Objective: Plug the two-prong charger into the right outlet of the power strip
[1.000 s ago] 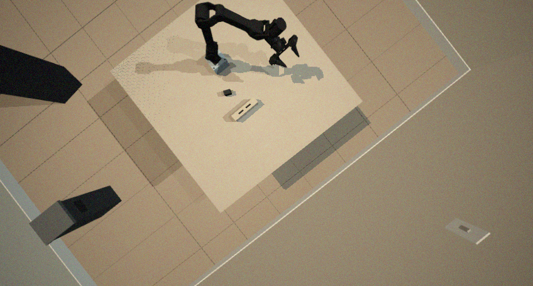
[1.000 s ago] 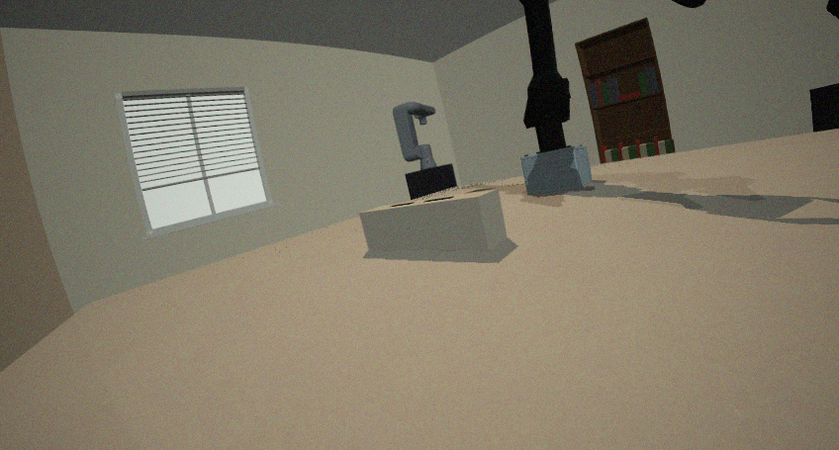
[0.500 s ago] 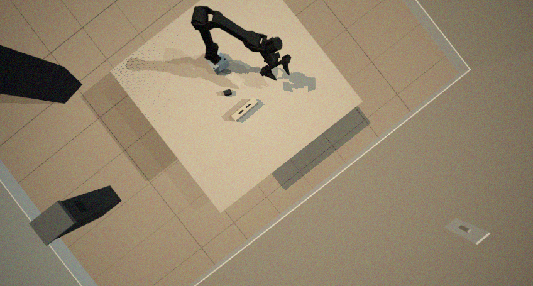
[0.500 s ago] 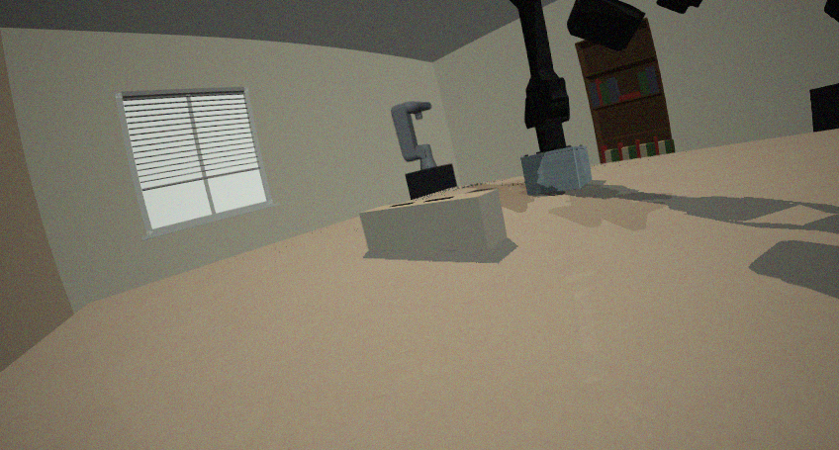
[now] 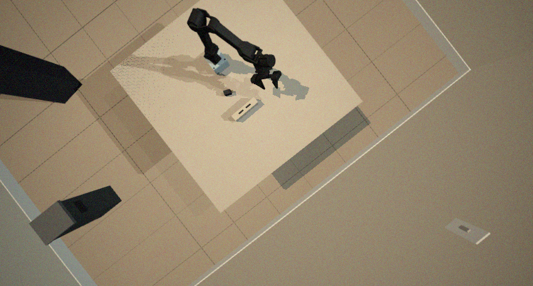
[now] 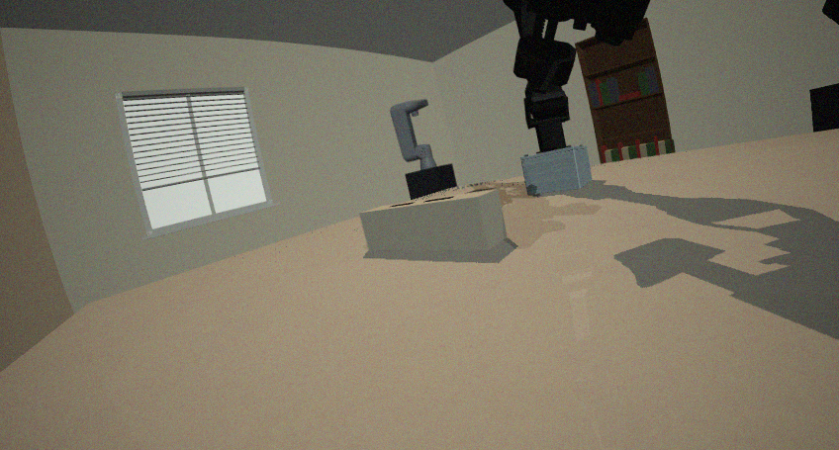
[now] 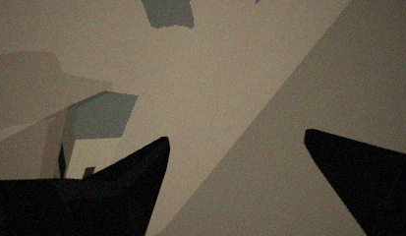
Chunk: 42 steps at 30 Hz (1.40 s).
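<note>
The charger is a small black block on the table in the top view, near the strip's upper left side. Its prongs are too small to make out. It does not show in the exterior view. The cream power strip lies on the table with dark slots in its top. What looks like its side shows at the lower left of the wrist view, partly behind a finger. My gripper is open and empty. It hangs above the table, up and to the right of the strip in the top view.
The arm's blue-grey base stands on the table behind the charger. The table's edge crosses the right half of the wrist view. Dark objects stand off the table at the left of the top view.
</note>
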Motion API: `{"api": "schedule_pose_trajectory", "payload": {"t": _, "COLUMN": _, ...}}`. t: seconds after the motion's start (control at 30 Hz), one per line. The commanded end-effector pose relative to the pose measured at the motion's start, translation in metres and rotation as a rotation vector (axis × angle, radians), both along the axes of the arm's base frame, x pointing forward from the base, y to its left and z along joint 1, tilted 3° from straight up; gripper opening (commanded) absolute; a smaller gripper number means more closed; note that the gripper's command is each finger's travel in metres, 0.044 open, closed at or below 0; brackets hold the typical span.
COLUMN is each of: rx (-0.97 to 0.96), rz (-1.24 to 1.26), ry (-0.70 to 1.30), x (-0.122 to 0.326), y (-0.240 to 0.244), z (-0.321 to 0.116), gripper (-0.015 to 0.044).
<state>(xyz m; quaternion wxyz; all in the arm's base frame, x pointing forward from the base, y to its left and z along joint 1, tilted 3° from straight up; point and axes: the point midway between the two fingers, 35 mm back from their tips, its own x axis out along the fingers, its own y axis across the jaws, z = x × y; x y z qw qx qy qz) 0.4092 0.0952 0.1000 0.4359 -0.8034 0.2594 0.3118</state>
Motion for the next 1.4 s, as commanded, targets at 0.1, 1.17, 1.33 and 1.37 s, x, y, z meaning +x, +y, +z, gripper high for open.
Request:
{"api": "schedule_pose_trajectory", "payload": {"t": 0.1, "rx": 0.026, "rz": -0.093, "ry": 0.071, "x": -0.012, "y": -0.036, "z": -0.012, "gripper": 0.0440}}
{"api": "schedule_pose_trajectory", "payload": {"t": 1.17, "rx": 0.211, "rz": -0.588, "ry": 0.405, "x": -0.112, "y": -0.162, "z": -0.061, "gripper": 0.0440}}
{"api": "schedule_pose_trajectory", "payload": {"t": 1.33, "rx": 0.245, "rz": -0.663, "ry": 0.450, "x": -0.131, "y": -0.174, "z": -0.066, "gripper": 0.0440}}
{"api": "schedule_pose_trajectory", "payload": {"t": 1.37, "rx": 0.252, "rz": -0.678, "ry": 0.458, "x": -0.134, "y": -0.176, "z": -0.066, "gripper": 0.0440}}
